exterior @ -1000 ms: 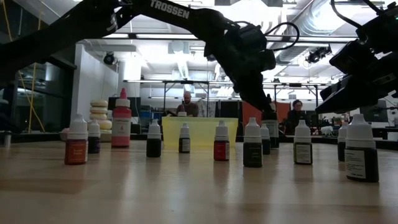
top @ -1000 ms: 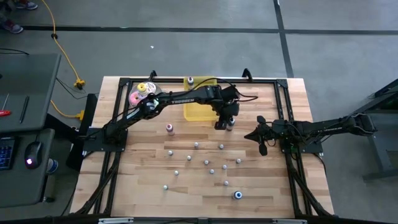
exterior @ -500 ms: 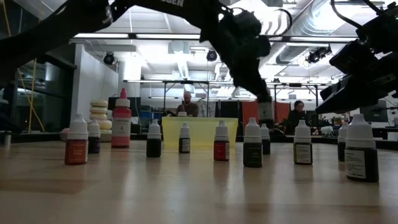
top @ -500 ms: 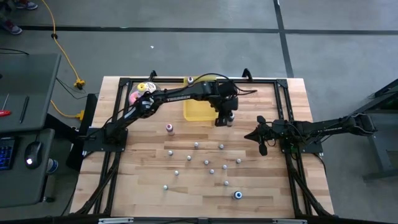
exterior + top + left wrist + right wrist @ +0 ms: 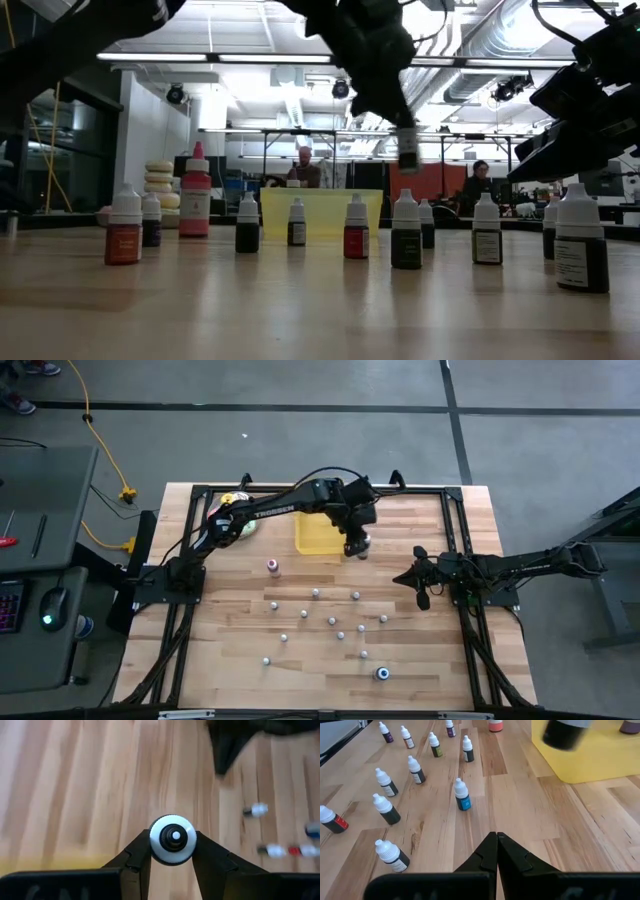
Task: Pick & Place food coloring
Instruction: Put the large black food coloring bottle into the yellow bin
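Food coloring bottle clamped by its white cap in my left gripper, lifted clear of the table beside the yellow tray. Other bottles stand upright mid-table. Right gripper pinched closed, empty.

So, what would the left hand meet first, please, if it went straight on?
Probably bare table beside the yellow tray; the left hand points down, gripping a food coloring bottle.

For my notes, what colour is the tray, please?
Yellow; the tray shows best in the right wrist view.
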You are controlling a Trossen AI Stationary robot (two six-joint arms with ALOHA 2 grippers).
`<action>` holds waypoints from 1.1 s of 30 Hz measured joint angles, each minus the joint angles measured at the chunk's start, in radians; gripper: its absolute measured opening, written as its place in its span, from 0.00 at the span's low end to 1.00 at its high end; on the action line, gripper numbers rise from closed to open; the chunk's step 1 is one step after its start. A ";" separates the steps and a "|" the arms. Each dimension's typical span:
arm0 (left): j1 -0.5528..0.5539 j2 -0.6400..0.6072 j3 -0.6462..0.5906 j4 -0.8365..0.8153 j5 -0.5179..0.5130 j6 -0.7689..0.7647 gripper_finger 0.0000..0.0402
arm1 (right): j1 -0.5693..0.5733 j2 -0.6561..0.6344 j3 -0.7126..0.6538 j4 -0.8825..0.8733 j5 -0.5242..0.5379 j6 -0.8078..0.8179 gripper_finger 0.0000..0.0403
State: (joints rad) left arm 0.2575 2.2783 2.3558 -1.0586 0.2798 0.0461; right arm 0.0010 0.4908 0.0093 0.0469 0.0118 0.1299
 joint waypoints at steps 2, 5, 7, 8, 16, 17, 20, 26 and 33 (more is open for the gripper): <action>0.001 -0.006 0.000 -0.015 -0.006 -0.011 0.26 | 0.000 0.000 0.000 0.001 0.000 0.000 0.00; 0.013 -0.019 0.000 -0.094 -0.009 -0.040 0.26 | 0.000 0.000 0.000 0.001 0.000 0.000 0.00; 0.021 -0.024 0.000 -0.103 -0.012 -0.052 0.26 | 0.000 0.000 0.000 0.001 0.000 0.000 0.00; 0.026 -0.029 0.000 -0.126 -0.009 -0.056 0.26 | 0.000 0.000 0.000 0.001 0.000 0.000 0.00; 0.063 -0.058 0.000 -0.209 0.021 -0.053 0.27 | 0.000 0.000 0.000 0.001 0.000 0.000 0.00; 0.073 -0.064 0.000 -0.221 0.024 -0.047 0.27 | 0.000 0.000 0.000 0.001 0.000 0.000 0.00; 0.094 -0.078 0.000 -0.245 0.034 -0.020 0.27 | 0.000 0.000 0.000 0.001 0.000 0.000 0.00; 0.161 -0.085 0.000 -0.287 0.033 -0.005 0.27 | 0.000 0.000 0.000 0.001 0.000 0.000 0.00; 0.233 -0.086 -0.014 -0.259 0.019 -0.023 0.27 | 0.000 0.000 0.000 0.001 0.000 0.000 0.00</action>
State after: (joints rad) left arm 0.4902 2.1921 2.3418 -1.3180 0.2984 0.0226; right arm 0.0008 0.4908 0.0090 0.0483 0.0118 0.1299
